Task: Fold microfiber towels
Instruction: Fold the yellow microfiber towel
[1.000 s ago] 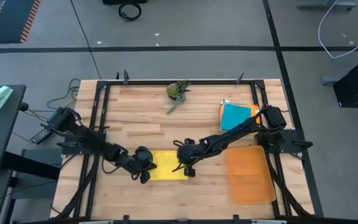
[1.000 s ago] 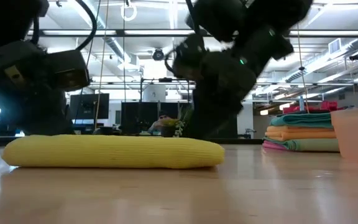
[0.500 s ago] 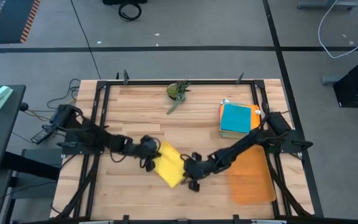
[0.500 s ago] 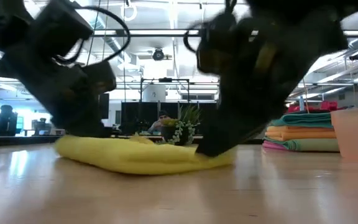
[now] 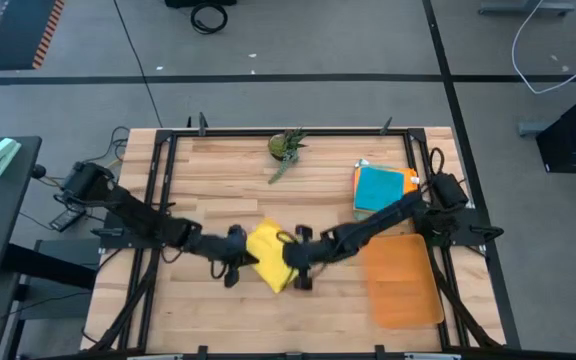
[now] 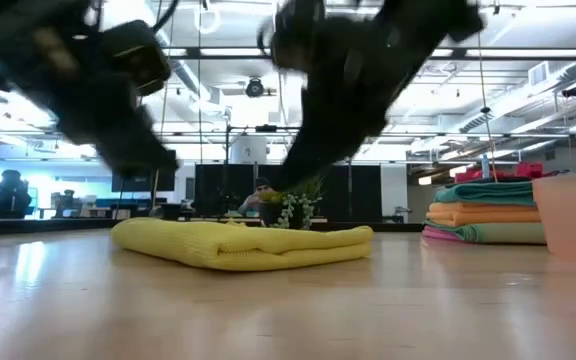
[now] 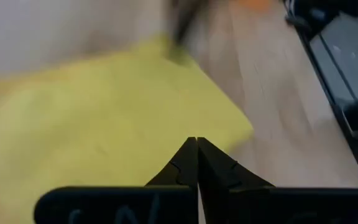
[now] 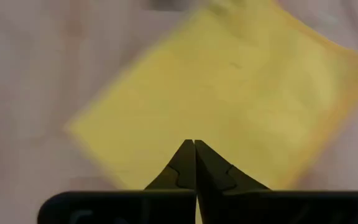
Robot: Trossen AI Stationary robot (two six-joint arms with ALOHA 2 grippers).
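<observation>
- A folded yellow towel [image 5: 271,255] is seen lying skewed on the wooden table [image 5: 218,175], a little below the centre of the high frame.
- In the low view the towel [image 6: 243,245] is shown flat on the tabletop, left of centre, with its thick folded edge turned toward the camera.
- The left gripper [image 5: 236,250] is placed just left of the towel in the high view, at its edge; whether it touches the cloth cannot be told.
- The right gripper [image 5: 301,255] is placed just right of the towel, at its opposite edge; contact cannot be told there either.
- In the left wrist view the fingers [image 7: 185,167] are pressed together with nothing between them, and the towel [image 7: 92,118] covers the left and middle of the field beyond the tips.
- In the right wrist view the fingers [image 8: 207,171] are likewise closed tip to tip on nothing, with the towel [image 8: 229,93] spread ahead of them.
- A stack of folded towels [image 5: 381,190], teal on top, is set at the centre right of the high frame; in the low view the stack [image 6: 483,215] shows at the right edge.
- An orange bin stands at the lower right of the high frame, below the stack.
- A small plant [image 5: 286,146] stands at the upper middle of the table.
</observation>
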